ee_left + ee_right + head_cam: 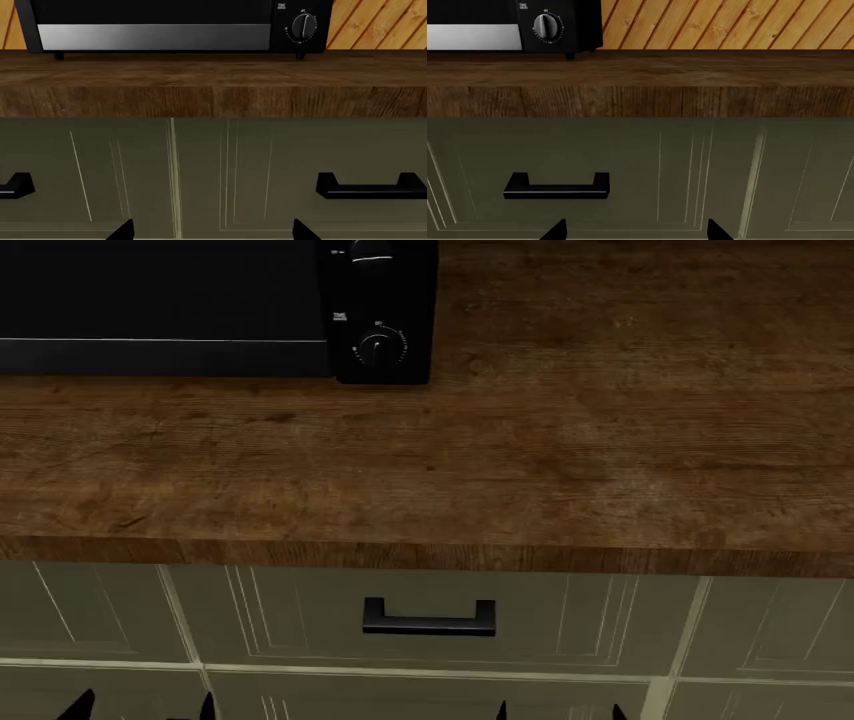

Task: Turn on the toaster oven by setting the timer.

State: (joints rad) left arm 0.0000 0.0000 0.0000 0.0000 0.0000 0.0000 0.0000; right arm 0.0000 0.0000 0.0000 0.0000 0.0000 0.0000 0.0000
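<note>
The black toaster oven [160,300] stands at the back left of the wooden counter; it also shows in the left wrist view [153,25] and the right wrist view [474,25]. Its timer [379,345], the lowest knob, labelled "TIME", shows in the left wrist view [305,25] and the right wrist view [546,26] too. My left gripper [143,708] and right gripper [558,712] are low, in front of the cabinet fronts, well below the counter. Both are open and empty; only the fingertips show: left [123,231], right [555,231].
The wooden counter [561,460] runs across the view with a thick front edge. Below it are olive drawer fronts with black handles [429,618]. A slanted wood-plank wall [727,22] is behind the counter. Another knob [372,252] sits above the timer.
</note>
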